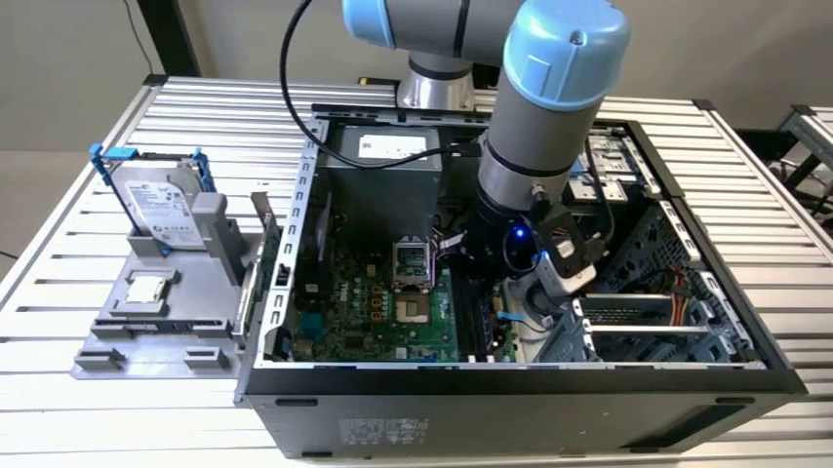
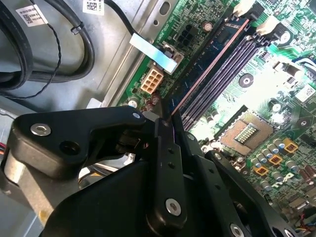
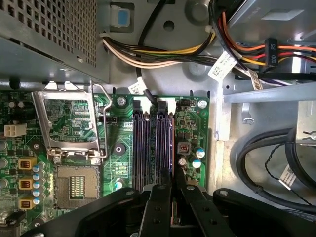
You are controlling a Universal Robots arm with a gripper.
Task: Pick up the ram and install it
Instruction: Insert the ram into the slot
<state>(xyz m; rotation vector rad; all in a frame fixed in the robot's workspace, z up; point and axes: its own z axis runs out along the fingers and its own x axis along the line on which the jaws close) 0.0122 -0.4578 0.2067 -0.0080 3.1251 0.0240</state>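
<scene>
My jaws pinched the ram (image 2: 207, 74), held edge-down along the outermost of the black slots (image 3: 148, 148) on the green board (image 3: 190, 126) inside the open computer case (image 1: 521, 375). It looked lowered in but not yet clipped.

My claw (image 2: 170, 118) is matte black. The ram (image 2: 210, 66) shows a bluish face (reddish along its top edge) among black slots (image 3: 139, 148) on the green board (image 3: 190, 123).

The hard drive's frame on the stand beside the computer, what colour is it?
Blue, around the silver hard drive; the exterior view shows it best.
</scene>
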